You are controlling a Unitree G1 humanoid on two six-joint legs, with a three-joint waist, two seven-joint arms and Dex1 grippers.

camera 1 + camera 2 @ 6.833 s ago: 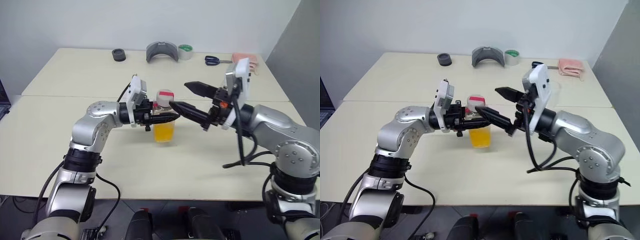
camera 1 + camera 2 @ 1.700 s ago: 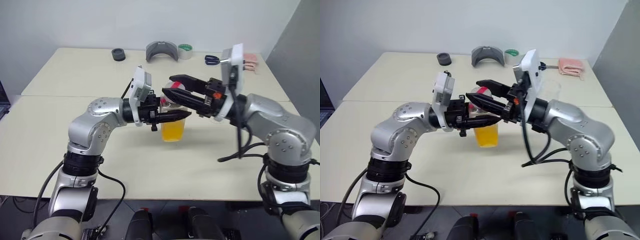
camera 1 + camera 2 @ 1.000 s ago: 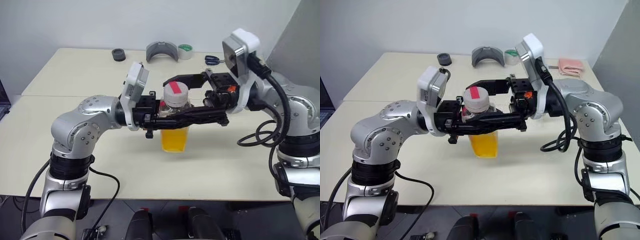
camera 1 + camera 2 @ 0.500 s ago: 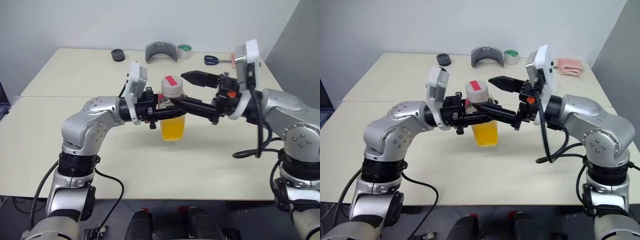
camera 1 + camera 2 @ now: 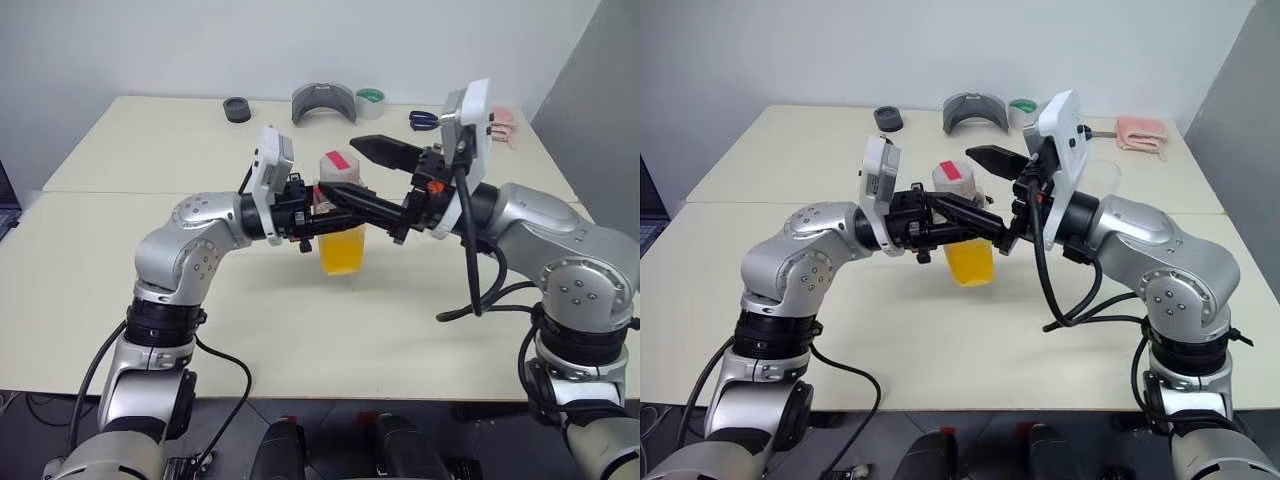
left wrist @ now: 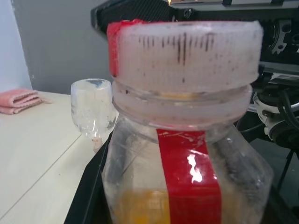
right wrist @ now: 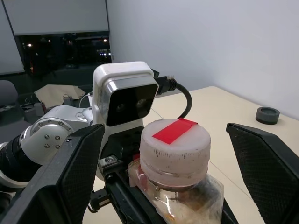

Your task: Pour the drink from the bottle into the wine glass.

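Centrally, the bottle (image 5: 340,225) hung above the table (image 5: 130,259), clamped at its shoulder by the left gripper (image 5: 322,218), whose fingers were closed narrow on it. Its white cap (image 7: 174,145) carried a red strip and was in place; the drink (image 5: 341,250) filled the lower body. The right gripper (image 5: 352,172) pointed left at the cap, fingers spread wide, one finger on each side of the cap, neither touching it.

The wine glass (image 6: 93,112) stood upright on the table's far right part, well apart from the bottle, with a folded pink cloth (image 6: 17,100) farther off behind it.

The surface was a pale cream tabletop with a seam running left to right. Along its far edge lay a black ring (image 5: 237,109), a grey curved part (image 5: 324,103), a tape roll (image 5: 371,102) and blue-handled scissors (image 5: 426,120). A plain light wall stood behind the table, and a grey panel closed the right side.
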